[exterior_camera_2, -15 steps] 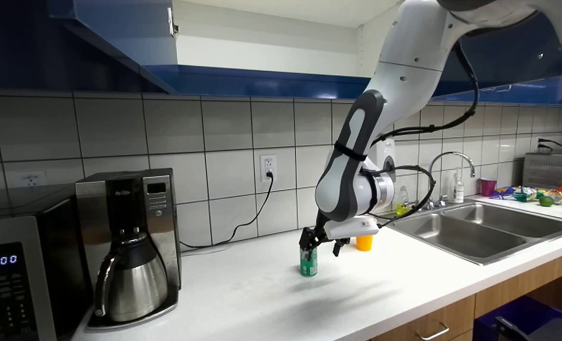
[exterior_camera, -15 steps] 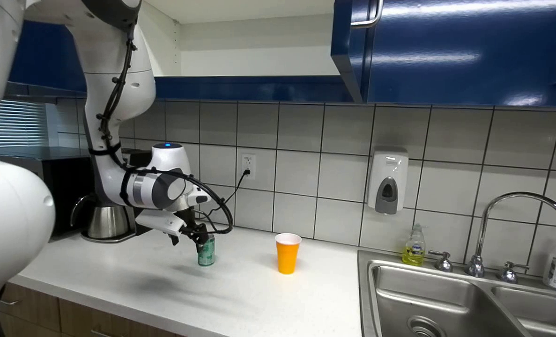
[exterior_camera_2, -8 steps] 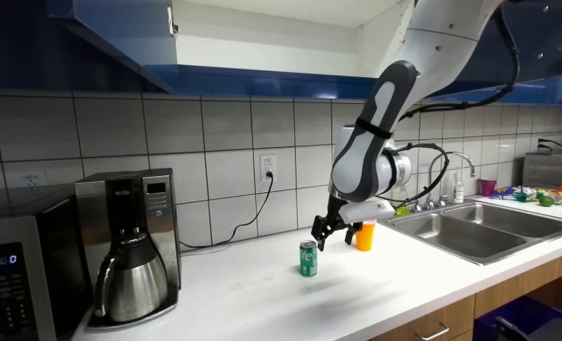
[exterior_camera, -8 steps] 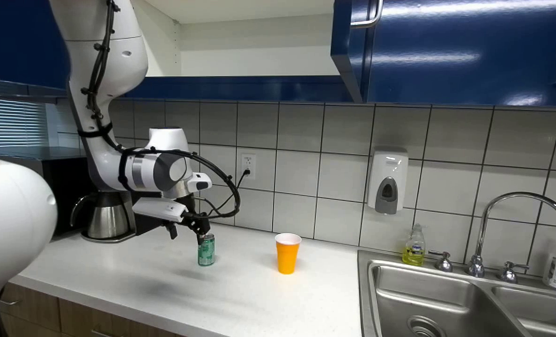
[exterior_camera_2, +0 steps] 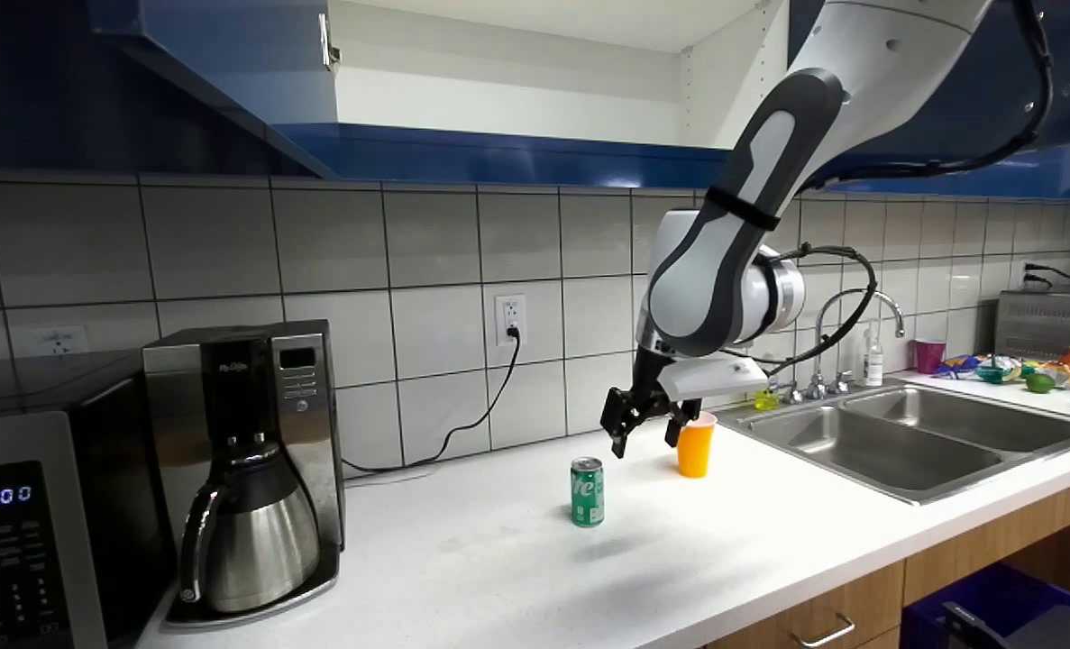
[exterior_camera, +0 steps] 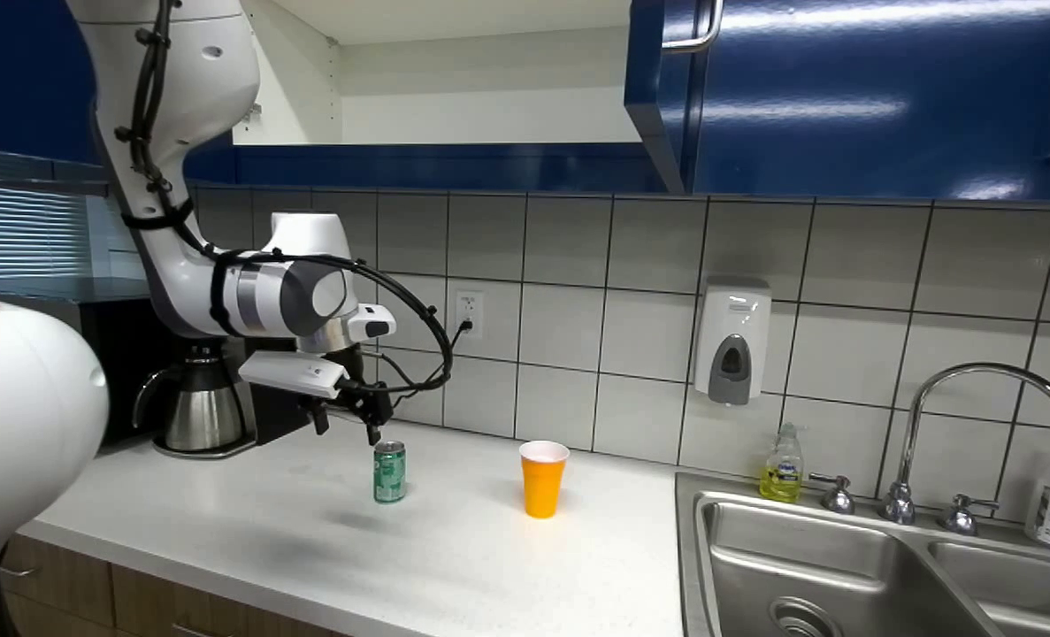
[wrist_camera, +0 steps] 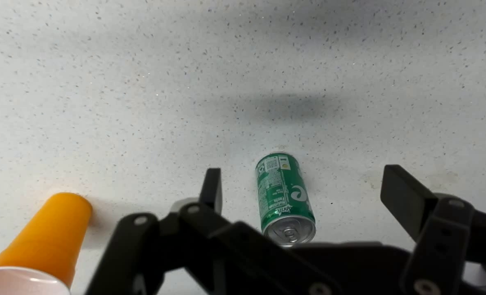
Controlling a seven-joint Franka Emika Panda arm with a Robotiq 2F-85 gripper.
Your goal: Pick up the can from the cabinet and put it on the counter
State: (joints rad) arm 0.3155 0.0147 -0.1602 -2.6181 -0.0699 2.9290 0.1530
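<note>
The green can [exterior_camera: 389,473] stands upright on the white counter [exterior_camera: 489,575], and both also show in the other outside picture as the can [exterior_camera_2: 587,491] and counter [exterior_camera_2: 462,577]. My gripper [exterior_camera: 348,433] is open and empty, above the can and apart from it in both exterior views [exterior_camera_2: 646,443]. In the wrist view the can [wrist_camera: 283,188] shows between the two spread fingers [wrist_camera: 303,182], nearer the left one, with its pale top toward me. The dark blue cabinet is open above, with a pale interior [exterior_camera: 489,88], also visible in an exterior view [exterior_camera_2: 516,90].
An orange cup [exterior_camera: 542,482] stands on the counter near the can, also in the wrist view [wrist_camera: 48,241]. A steel sink [exterior_camera_2: 913,493] lies beyond it. A coffee maker [exterior_camera_2: 309,406] and microwave [exterior_camera_2: 75,469] stand at the opposite end. An open cabinet door [exterior_camera: 657,97] hangs above.
My gripper has risen from the can's top and drawn away from it, with its fingers still spread. The can and the cup have stayed in place.
</note>
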